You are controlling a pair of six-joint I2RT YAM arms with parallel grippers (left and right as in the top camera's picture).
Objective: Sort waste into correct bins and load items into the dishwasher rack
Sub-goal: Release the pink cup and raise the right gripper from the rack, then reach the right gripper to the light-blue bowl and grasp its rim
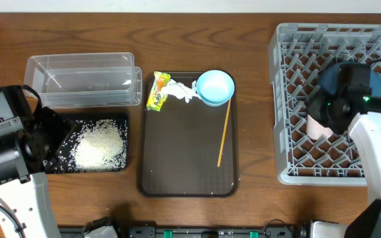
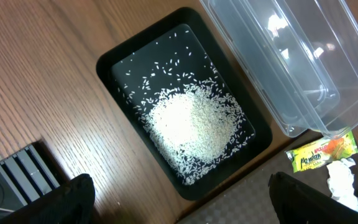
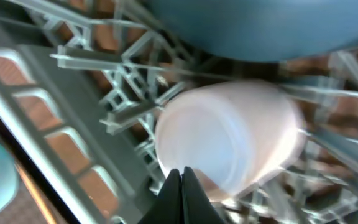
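On the wooden desk (image 1: 243, 33), rice (image 2: 194, 127) heaped in the black tray (image 2: 107, 65) as food waste, pink cup (image 3: 229, 140) lying in the rack (image 1: 290, 79) for washing, left jaws apart, right jaws together, both empty.

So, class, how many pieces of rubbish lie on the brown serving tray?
2. The yellow-green snack wrapper lies at the far left corner of the brown tray, and the crumpled white tissue sits right of it, beside the pale blue bowl. None looks hidden.
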